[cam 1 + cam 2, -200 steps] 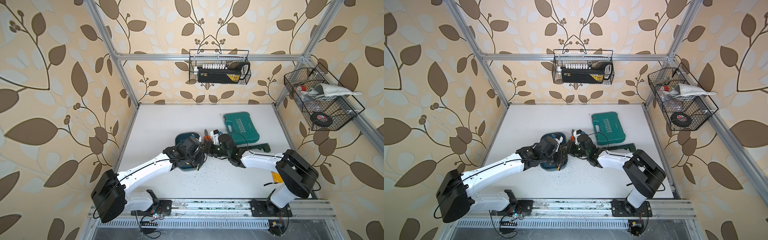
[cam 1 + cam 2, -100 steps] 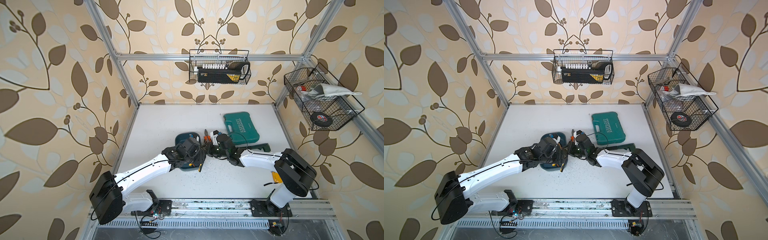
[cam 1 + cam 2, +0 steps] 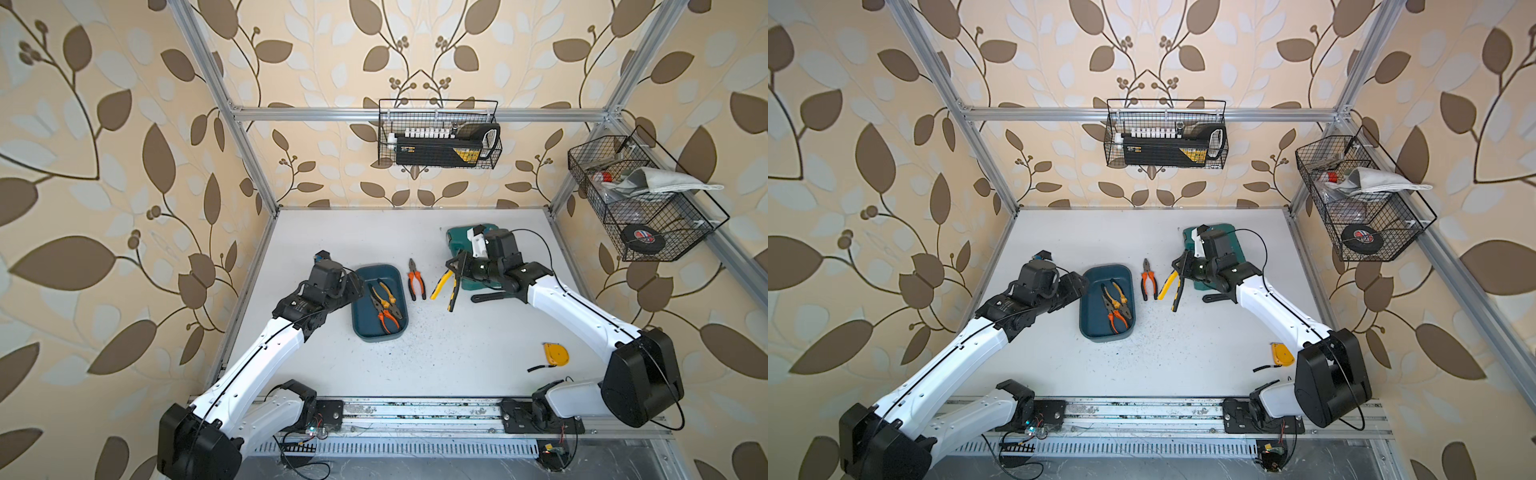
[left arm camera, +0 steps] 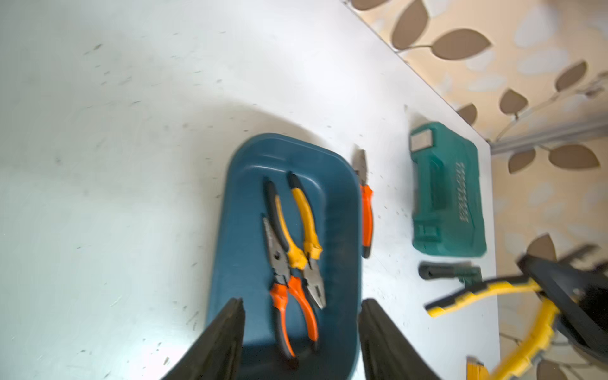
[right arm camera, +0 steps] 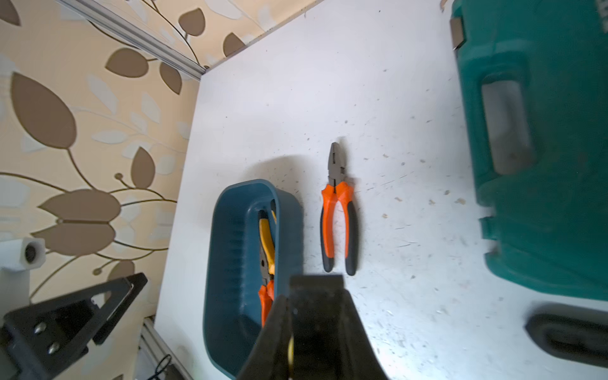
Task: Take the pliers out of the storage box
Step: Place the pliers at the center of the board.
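Leaf-patterned wallpaper [image 3: 124, 124] closes round a white, speckled bench [image 3: 374, 232]. The left hand [image 4: 301, 302] is wide, with nothing between its fingers [image 4: 227, 332]. It hangs at the edge of the storage box [image 3: 374, 334], and in its wrist view the fingers frame the box's near end. Ahead of that hand, inside the box, two pliers lie crossed at the heads: a yellow pair [image 4: 304, 214] with handles pointing away from the hand, and an orange pair [image 4: 296, 312] with handles towards it.

The right hand [image 3: 454, 268] is clamped on the head of the yellow-handled pliers [image 3: 440, 286]. Their handles hang splayed below it — whether the tips touch the bench I cannot tell.

Between the two hands, just beside the box's long wall but apart from it, the orange-handled pliers [image 3: 416, 284] lie flat on the bench. A green tool case [image 4: 447, 197] sits behind the right hand, partly under its arm. A tape measure [image 3: 556, 354] lies well apart from that hand, near the arm's base.
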`<control>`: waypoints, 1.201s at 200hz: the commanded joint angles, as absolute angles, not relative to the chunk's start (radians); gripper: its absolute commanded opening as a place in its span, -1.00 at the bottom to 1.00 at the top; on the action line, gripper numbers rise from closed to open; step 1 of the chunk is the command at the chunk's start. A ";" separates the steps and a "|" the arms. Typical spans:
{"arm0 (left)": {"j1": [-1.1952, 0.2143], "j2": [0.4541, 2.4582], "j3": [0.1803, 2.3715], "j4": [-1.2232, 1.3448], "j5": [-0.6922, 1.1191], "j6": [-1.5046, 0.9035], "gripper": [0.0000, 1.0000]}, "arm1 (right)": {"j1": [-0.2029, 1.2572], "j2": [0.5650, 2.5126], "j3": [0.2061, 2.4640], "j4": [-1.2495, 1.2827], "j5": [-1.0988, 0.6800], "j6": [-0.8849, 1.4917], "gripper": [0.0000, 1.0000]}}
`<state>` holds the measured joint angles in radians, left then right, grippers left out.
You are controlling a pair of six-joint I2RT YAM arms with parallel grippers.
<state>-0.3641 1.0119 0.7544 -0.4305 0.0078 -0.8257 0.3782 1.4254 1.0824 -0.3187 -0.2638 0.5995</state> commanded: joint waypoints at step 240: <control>-0.278 1.116 0.556 -0.233 -0.075 -0.727 0.21 | 0.366 2.180 1.612 -0.426 -0.333 0.364 -1.00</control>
<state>-0.2810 1.1072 0.5350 -0.2588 -0.0944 -0.7544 0.3862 2.1532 1.6402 -0.5365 -0.2043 0.3691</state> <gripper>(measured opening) 0.607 0.191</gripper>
